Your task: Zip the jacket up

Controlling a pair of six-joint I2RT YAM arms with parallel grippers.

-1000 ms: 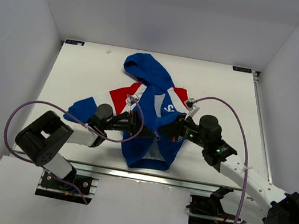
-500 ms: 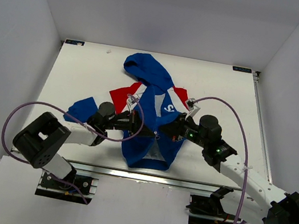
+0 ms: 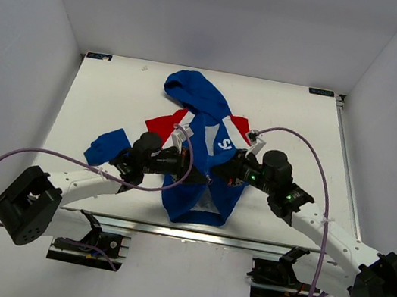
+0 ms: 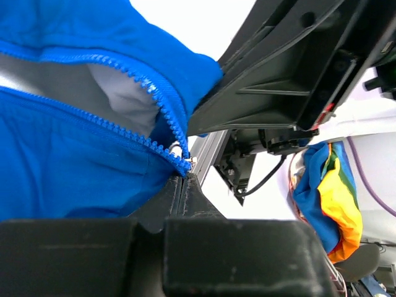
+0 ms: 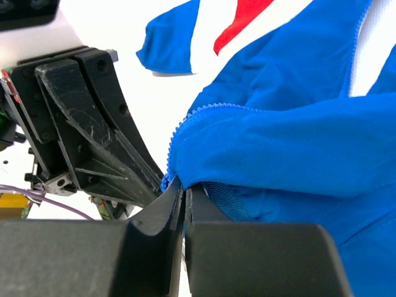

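Left arm (image 3: pixel 77 181) has swung its elbow out toward the near-left corner in the last second, wrist nudged closer to the garment. Left pincer (image 4: pixel 184 180) clenched on the bottom end of the zip (image 4: pixel 166 120), where the tooth rows meet. Jacket (image 3: pixel 197 198) lies on the tabletop (image 3: pixel 115 95), hood far, hem near, front open, pale lining showing. Right pincer (image 5: pixel 184 189) clenched on the blue hem fold just beside, hardly shifted. Reads as re-bracing: zip not yet run up.

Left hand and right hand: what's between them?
Only the zipper end of the jacket; left hand and right hand both pinch it, per both wrist views.
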